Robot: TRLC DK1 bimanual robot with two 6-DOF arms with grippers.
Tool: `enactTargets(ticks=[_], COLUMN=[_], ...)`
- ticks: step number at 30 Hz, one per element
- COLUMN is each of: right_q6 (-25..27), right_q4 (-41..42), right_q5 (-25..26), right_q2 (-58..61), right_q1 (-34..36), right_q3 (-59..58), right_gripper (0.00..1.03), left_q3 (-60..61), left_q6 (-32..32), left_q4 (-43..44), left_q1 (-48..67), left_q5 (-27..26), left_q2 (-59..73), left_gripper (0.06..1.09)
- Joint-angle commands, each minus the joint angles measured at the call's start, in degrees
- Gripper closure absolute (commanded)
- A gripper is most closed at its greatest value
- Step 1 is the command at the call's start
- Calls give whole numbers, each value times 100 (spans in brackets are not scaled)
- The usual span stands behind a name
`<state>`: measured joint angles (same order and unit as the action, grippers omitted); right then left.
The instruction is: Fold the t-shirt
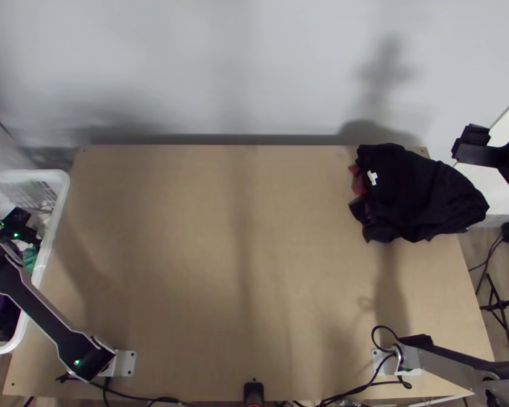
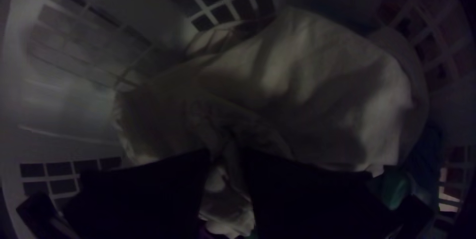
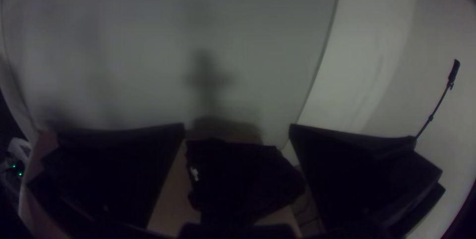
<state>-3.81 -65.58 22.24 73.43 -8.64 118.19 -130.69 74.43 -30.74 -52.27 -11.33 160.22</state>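
Dark clothing point(image 1: 417, 197) lies in a bunched pile at the table's far right corner in the top view, with a small white label and some red at its left side. Beyond it, off the table's right edge, is my right gripper point(image 1: 472, 146); in the right wrist view that gripper point(image 3: 237, 130) stands wide open, with the dark pile point(image 3: 243, 177) farther off between its fingers. My left gripper point(image 1: 17, 227) is at the white basket on the left. In the left wrist view, the left gripper point(image 2: 225, 157) is partly open over pale, crumpled cloth point(image 2: 317, 85), some visible in the gap.
The white basket point(image 1: 54, 203) stands at the table's left edge and holds mixed clothes, among them green and purple pieces. Bare wood point(image 1: 234, 251) spans the table's middle. Cables run along the near edge, and a black stand point(image 1: 500, 305) is on the floor at the right.
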Motion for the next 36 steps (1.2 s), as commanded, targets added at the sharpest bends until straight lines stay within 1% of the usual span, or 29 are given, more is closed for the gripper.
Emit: enactTargets(ticks=[1, 5, 7, 10, 13, 16, 20, 21, 23, 26, 31, 36], right_q6=[12, 12, 12, 12, 12, 12, 12, 12, 12, 3, -23, -32], right_q4=[-25, -34, -34, -34, -34, -42, -69, -69, -69, -78, -78, -78], right_q5=[-9, -9, -9, -9, -18, -18, -18, -18, -18, -27, -88, -97], right_q2=[14, 14, 14, 14, 5, 5, -22, -30, -39, -48, -57, -109], right_q1=[3, 3, 3, 3, -6, 3, 3, 3, -6, -14, -67, -173], right_q3=[72, 81, 90, 116, 134, 187, 196, 196, 196, 196, 134, -77], right_gripper=[5, 5, 5, 5, 5, 5, 5, 5, 5, 5, 5, 5], left_q3=[0, 0, -9, 0, 9, 9, 18, 44, 158, 255, 272, 352], left_q6=[71, 221, 142, -52, -263, -597, -1335, -1405, -1476, -1634, -1625, -1502], left_q4=[-169, -178, -116, -107, -310, -819, -1452, -1681, -2094, -2560, -3482, -4247], left_q1=[-38, -46, -64, -90, -134, -205, -292, -301, -336, -380, -372, -178], left_q5=[-1, -53, -150, -238, -308, -686, -1319, -1468, -1820, -2207, -2927, -3516], left_q2=[-88, -167, -290, -439, -650, -1011, -1749, -1960, -2417, -3041, -4052, -5168], left_gripper=[82, 95, 105, 105, 105, 105, 105, 105, 105, 105, 105, 105])
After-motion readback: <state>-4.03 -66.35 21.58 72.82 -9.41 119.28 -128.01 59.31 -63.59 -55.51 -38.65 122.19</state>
